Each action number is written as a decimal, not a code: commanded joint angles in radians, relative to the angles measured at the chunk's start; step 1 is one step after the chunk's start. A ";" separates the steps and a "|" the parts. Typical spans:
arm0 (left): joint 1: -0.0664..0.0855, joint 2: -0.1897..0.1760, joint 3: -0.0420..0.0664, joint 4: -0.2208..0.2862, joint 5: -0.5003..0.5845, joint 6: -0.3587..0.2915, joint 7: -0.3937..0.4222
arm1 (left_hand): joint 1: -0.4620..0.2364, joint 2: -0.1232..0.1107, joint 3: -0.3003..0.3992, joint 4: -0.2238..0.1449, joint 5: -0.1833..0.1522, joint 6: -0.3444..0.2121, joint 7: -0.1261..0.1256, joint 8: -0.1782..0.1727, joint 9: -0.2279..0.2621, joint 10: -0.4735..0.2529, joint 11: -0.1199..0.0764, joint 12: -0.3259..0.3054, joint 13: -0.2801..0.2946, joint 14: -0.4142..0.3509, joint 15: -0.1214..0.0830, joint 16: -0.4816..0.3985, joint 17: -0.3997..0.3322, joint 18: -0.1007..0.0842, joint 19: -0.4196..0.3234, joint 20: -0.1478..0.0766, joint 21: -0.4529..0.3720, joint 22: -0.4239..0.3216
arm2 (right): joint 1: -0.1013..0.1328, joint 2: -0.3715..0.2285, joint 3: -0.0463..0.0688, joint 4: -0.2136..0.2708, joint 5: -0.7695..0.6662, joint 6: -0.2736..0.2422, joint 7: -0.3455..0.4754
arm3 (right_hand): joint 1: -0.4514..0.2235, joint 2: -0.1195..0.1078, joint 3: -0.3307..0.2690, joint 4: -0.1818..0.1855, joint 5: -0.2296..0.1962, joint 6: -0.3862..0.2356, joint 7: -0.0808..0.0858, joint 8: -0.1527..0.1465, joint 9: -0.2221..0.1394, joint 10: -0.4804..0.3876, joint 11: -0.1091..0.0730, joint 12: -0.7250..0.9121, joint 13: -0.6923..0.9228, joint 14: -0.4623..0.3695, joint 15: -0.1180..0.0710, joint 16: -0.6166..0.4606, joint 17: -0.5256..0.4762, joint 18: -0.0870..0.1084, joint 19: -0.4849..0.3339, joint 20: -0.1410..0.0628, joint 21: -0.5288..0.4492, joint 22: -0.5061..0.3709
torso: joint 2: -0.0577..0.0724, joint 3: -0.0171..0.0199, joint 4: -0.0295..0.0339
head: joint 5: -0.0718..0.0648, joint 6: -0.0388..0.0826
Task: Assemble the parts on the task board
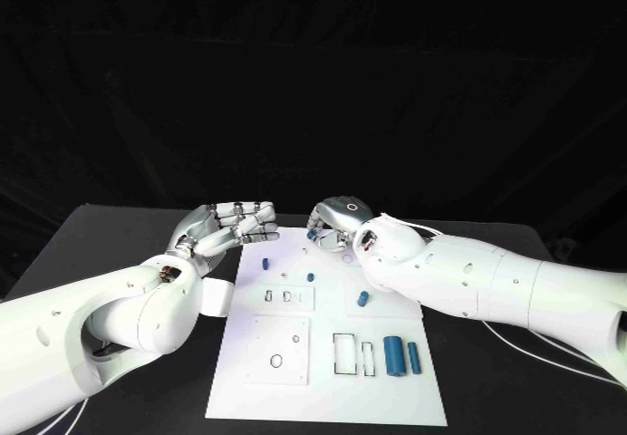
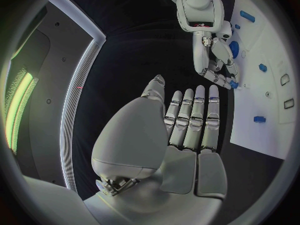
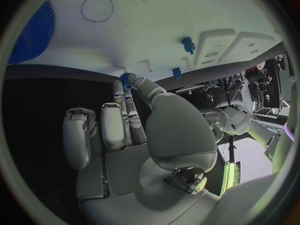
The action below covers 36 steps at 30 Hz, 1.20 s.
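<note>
1. Head view: the white task board point(image 1: 327, 362) lies flat in the middle of the black bench point(image 1: 118, 240), long side running away from the robot. Its near right corner carries a thick blue cylinder point(image 1: 392, 353) and, just beside it, a thinner blue rod point(image 1: 414, 357), both lying lengthwise next to a rectangular outline slot point(image 1: 343, 353). A raised square plate point(image 1: 274, 350) with an oval hole sits at the near left. Farther up, a small blue peg point(image 1: 363, 297) lies tilted on the board, and two small blue pieces point(image 1: 265, 265) stand near the far left edge. The left hand point(image 1: 233, 227) hangs over the bench just beside the board's far left corner, fingers straight and side by side, holding nothing. The right hand point(image 1: 342, 222) reaches over the board's far edge, its fingers curled down on a small blue gear-like part point(image 1: 313, 234).

2. Left wrist view: the left hand point(image 2: 181, 130) shows an open, flat palm with fingers extended together, empty. Beyond it the right hand point(image 2: 219, 65) pinches the small blue part point(image 2: 232, 84) at its fingertips, at the board's point(image 2: 275, 130) edge. Blue pieces dot the board, including a round blue knob point(image 2: 234, 48).

3. Right wrist view: the right hand point(image 3: 134, 130) pinches the small toothed blue part point(image 3: 127, 79) between thumb and a fingertip, close against the white board point(image 3: 156, 30). On the board are a large blue toothed gear point(image 3: 34, 32) at the rim, a dotted circle outline point(image 3: 97, 8), a blue peg point(image 3: 187, 44) standing in its hole and a smaller blue piece point(image 3: 177, 73).
</note>
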<state>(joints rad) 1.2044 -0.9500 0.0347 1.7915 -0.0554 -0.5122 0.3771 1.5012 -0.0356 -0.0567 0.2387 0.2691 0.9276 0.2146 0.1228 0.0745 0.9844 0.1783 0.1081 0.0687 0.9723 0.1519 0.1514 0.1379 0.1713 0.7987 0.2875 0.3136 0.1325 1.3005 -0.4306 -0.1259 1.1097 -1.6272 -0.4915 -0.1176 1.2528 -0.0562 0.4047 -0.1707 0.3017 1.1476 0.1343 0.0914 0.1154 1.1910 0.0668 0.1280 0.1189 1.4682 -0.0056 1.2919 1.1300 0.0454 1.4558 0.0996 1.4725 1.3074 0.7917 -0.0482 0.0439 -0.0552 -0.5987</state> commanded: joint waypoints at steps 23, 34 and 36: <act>0.009 0.000 0.001 0.004 -0.002 0.025 0.002 | 0.008 0.006 -0.007 0.000 -0.005 0.001 0.004 -0.008 -0.001 -0.009 0.003 -0.006 -0.001 -0.010 0.000 -0.004 -0.001 0.008 -0.007 -0.002 -0.005 -0.002 | -0.006 0.018 0.000 -0.034 0.018 0.024 -0.018 | -0.045 -0.061 -0.020 0.045 -0.045 -0.109 0.034 -0.031 -0.017 -0.072 0.036 -0.051 -0.017 0.014 0.023 -0.022 -0.055 0.007 -0.040 0.020 -0.037 0.040 | 0.000 -0.0002 0.0005 | 0.002 -0.002; 0.012 -0.003 0.001 0.003 -0.001 0.025 0.002 | 0.008 0.006 -0.007 0.000 -0.004 0.000 0.004 -0.008 -0.002 -0.009 0.003 -0.007 -0.001 -0.011 0.000 -0.005 -0.002 0.008 -0.008 -0.002 -0.005 -0.002 | -0.004 -0.011 0.000 0.001 0.025 0.012 -0.020 | -0.028 -0.064 -0.072 0.071 -0.058 -0.154 0.036 -0.019 -0.024 -0.092 0.040 -0.037 -0.011 0.013 0.027 -0.019 -0.061 0.011 -0.048 0.029 -0.050 0.028 | 0.000 0.0003 -0.0029 | 0.003 -0.002; 0.012 -0.005 0.001 0.003 -0.001 0.025 0.002 | 0.009 0.006 -0.007 0.000 -0.004 0.000 0.004 -0.009 -0.002 -0.010 0.003 -0.007 -0.001 -0.011 0.000 -0.005 -0.002 0.008 -0.008 -0.002 -0.005 -0.002 | -0.002 -0.034 0.001 0.029 0.028 0.005 -0.021 | -0.022 -0.060 -0.072 0.074 -0.052 -0.140 0.034 -0.015 -0.020 -0.084 0.037 -0.031 -0.009 0.015 0.025 -0.014 -0.055 0.010 -0.042 0.028 -0.046 0.035 | 0.000 0.0002 -0.0042 | 0.002 -0.002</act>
<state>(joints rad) 1.2143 -0.9549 0.0349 1.7926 -0.0553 -0.5058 0.3741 1.5052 -0.0316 -0.0567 0.2387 0.2691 0.9276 0.2146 0.1191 0.0745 0.9809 0.1818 0.1041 0.0689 0.9653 0.1518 0.1507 0.1373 0.1712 0.7987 0.2875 0.3136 0.1315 1.2971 -0.4545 -0.1255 1.1253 -1.6011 -0.4795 -0.1308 1.2222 -0.1161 0.3349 -0.0989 0.2438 1.0013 0.1672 0.0730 0.0942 1.1011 0.1046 0.0933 0.1087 1.4664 0.0180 1.2745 1.0730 0.0456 1.4048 0.1264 1.4213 1.3077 0.7921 -0.0483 0.0422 -0.0519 -0.6003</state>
